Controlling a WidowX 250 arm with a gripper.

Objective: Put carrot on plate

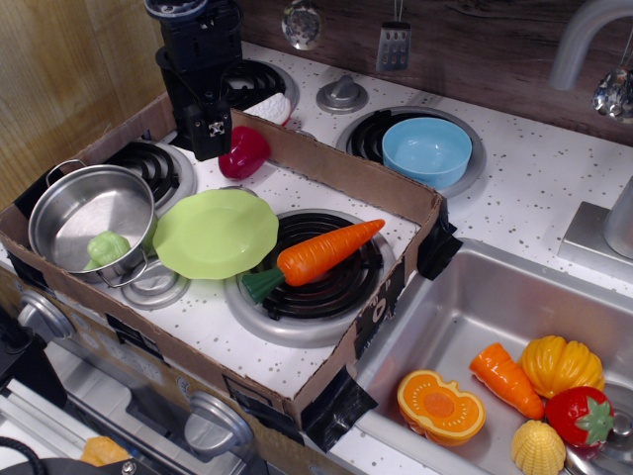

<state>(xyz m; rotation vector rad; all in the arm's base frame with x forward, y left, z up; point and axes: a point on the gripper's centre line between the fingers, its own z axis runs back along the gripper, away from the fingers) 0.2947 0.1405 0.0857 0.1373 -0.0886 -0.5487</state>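
The carrot [321,254] is long, orange and tapered with a dark green stem end. It lies across the front right burner, stem toward the plate. The plate [215,234] is round and lime green; it sits just left of the carrot, between the burners. My gripper [210,134] is black and hangs at the back left of the stove, above and behind the plate, next to a dark red toy pepper [243,151]. Its fingers look close together and hold nothing that I can see.
A steel pot [91,218] with a green piece inside stands left of the plate. A cardboard wall [336,168] frames the stove area. A light blue bowl [426,150] sits on the back right burner. The sink [465,307] holds a stubby carrot piece [505,379] and other toy foods.
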